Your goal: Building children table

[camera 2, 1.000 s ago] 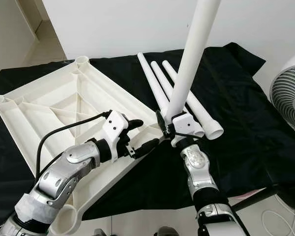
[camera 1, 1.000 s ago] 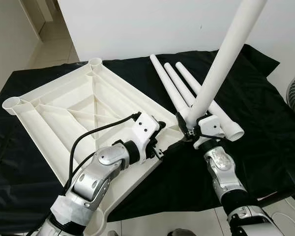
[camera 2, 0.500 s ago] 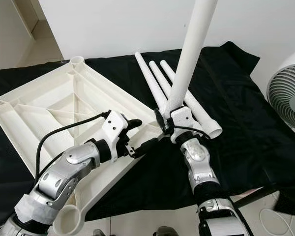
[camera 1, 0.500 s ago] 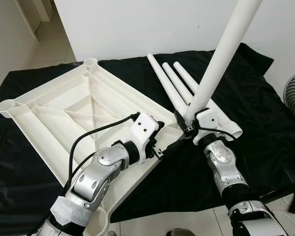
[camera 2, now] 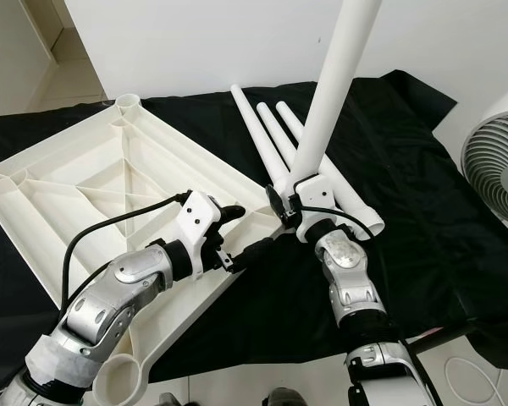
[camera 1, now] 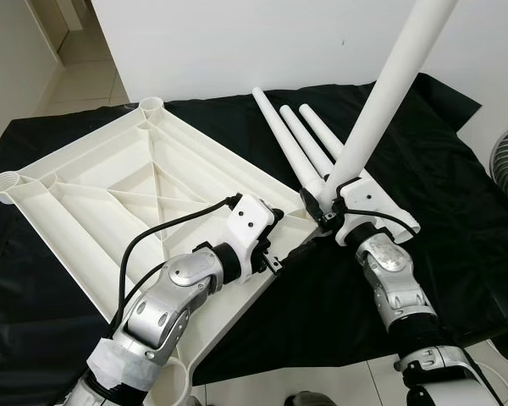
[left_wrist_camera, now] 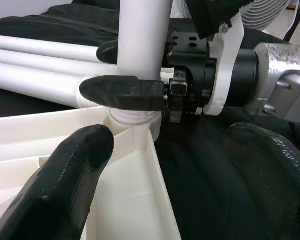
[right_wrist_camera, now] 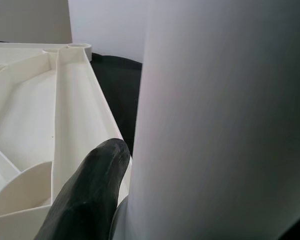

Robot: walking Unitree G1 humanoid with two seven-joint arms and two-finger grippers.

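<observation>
Four sockets ring the upturned white tabletop (camera 1: pixel 110 203), which lies underside up on the black cloth (camera 1: pixel 457 194) and fills its left half, one corner pointing toward the right arm. At that near-right corner the left pincer (camera 1: pixel 275 254) hovers released, its black fingers (left_wrist_camera: pixel 70 175) spread to either side of the corner socket (left_wrist_camera: pixel 132 116) without gripping it.

Just right of it, the right pincer (camera 1: pixel 320 210) is clenched on a white table leg (camera 1: pixel 389 80), low on the tube, close to its bottom end. The leg's long axis rises steeply, leaning up and to the right, and in the left wrist view its foot sits at the mouth of that corner socket, apparently entering it; how deep it sits cannot be told.

Beyond, toward the cloth's far edge, three more legs (camera 1: pixel 300 144) lie side by side, flat, waiting.

Seating the leg likely calls for tipping its axis upright over the socket and pressing down; the right arm carries it, while the left is well placed to steady the tabletop's corner.
</observation>
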